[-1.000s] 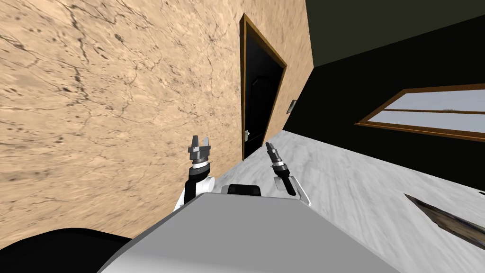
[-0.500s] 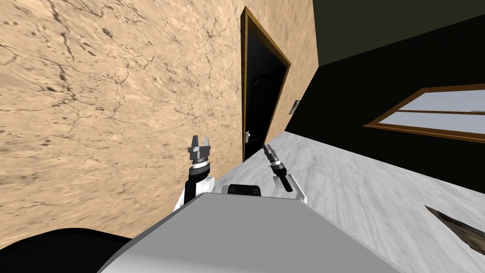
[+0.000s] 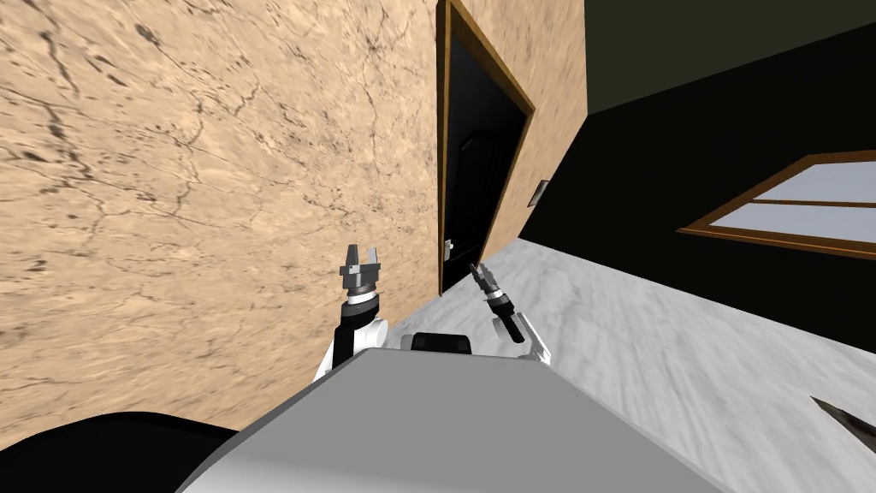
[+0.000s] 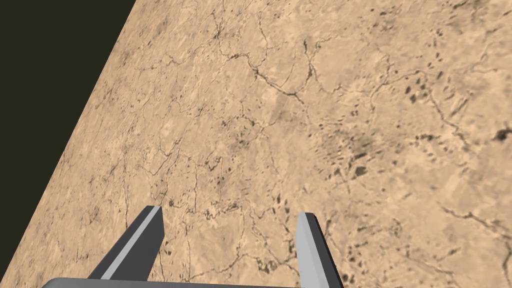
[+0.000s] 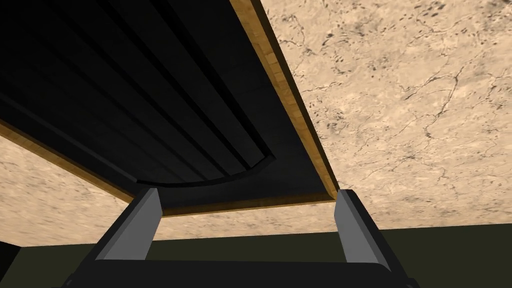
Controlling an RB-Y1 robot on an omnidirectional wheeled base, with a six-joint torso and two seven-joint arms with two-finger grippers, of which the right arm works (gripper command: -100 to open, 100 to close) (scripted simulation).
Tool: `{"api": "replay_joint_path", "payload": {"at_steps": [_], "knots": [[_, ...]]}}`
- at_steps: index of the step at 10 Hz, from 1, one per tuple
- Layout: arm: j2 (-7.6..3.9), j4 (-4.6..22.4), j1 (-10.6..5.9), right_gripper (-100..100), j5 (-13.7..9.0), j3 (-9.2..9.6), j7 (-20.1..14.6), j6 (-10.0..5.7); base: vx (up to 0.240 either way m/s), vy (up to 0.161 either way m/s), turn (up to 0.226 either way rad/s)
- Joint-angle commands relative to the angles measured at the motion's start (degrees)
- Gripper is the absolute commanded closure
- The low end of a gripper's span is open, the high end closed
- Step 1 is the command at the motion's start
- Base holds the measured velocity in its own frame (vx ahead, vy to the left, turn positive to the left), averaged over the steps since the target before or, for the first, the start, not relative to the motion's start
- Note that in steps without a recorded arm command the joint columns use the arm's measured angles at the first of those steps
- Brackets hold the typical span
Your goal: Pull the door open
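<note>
Black panelled door [image 3: 469, 188] in a brown frame [image 3: 441, 128], set in the tan cracked wall [image 3: 214, 171] ahead, pale handle [image 3: 448, 246] at its edge. Right gripper [image 3: 474, 270] aimed at it, well short of the handle, jaws wide apart and empty. Left gripper [image 3: 362, 251] facing the wall, jaws likewise apart, holding nothing.

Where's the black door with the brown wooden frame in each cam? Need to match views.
Head view: black panelled door in a brown wooden frame, upper middle; the right gripper points at its lower part.
Right wrist view: door beyond the open gripper, frame corner by one fingertip.
Left wrist view: faces the wall beside it; left gripper open.
Shared landmark: the tan cracked wall.
</note>
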Motion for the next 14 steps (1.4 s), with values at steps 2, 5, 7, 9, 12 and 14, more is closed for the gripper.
{"api": "replay_joint_path", "payload": {"at_steps": [2,5,7,9,12,14], "knots": [[-0.48,3.2,-1.57,-100,2.4,0.02,1.4,-0.45,0.098,-0.024,0.047],[-1.12,6.6,-3.15,-100,5.1,0.01,2.7,-0.93,0.088,-0.030,0.049],[-1.52,8.8,-4.16,-100,6.8,0.00,3.6,-1.24,0.099,-0.034,0.050],[-1.90,10.9,-5.15,-100,8.5,-0.01,4.5,-1.53,0.100,-0.027,0.042],[-2.43,13.9,-6.52,-100,10.8,-0.02,5.7,-1.95,0.086,-0.036,0.043],[-2.76,15.7,-7.38,-100,12.2,-0.03,6.5,-2.21,0.096,-0.029,0.038]]}}
